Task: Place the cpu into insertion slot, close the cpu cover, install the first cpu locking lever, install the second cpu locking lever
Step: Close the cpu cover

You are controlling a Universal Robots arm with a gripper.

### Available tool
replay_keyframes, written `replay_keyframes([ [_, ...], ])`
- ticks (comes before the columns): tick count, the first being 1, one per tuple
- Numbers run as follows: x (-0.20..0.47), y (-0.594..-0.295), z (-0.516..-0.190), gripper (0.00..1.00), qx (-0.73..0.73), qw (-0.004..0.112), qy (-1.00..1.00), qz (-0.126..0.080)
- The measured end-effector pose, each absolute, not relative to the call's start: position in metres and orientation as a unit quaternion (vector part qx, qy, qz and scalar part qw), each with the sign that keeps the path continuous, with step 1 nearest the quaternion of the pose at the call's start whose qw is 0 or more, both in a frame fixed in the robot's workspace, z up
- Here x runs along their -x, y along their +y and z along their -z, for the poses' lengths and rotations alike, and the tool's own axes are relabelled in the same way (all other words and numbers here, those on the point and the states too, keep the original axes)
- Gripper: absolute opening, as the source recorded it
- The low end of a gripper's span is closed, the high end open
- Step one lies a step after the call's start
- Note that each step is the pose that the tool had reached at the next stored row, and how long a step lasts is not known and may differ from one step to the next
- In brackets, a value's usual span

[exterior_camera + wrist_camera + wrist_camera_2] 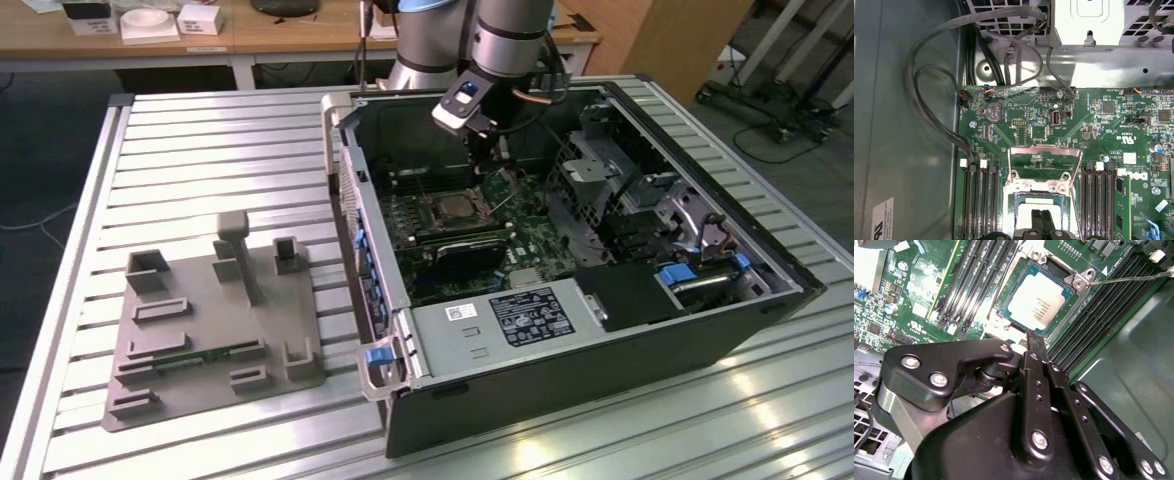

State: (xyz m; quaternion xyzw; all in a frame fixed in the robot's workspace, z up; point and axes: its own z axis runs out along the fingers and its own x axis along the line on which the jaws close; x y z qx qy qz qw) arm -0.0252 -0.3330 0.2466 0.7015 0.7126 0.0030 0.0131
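Note:
The cpu (1036,301), a silvery square chip, lies flat in the insertion slot (1074,290) on the green board; the slot also shows in the exterior view (447,212). The cpu cover (1041,162), a silvery frame with a big window, is swung up and open behind the slot. A thin wire locking lever (1134,276) sticks out free on one side, and another lever (1004,282) runs along the opposite side. My gripper (1030,336) is shut with nothing in it, its tip hovering at the slot's edge near the cover's hinge (1041,220), deep inside the case (487,165).
Long black memory slots (971,290) flank the socket on both sides. Grey cables (934,100) loop along the case wall. A drive cage (627,190) and the grey power supply box (527,315) crowd the case. A grey fixture plate (200,320) lies on the slatted table.

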Motion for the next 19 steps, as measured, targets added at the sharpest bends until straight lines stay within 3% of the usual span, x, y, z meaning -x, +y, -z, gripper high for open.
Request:
replay_keyframes([
  [19,0.0208,-0.333,-0.2519,0.1,-0.702,0.013,0.713,-0.003],
])
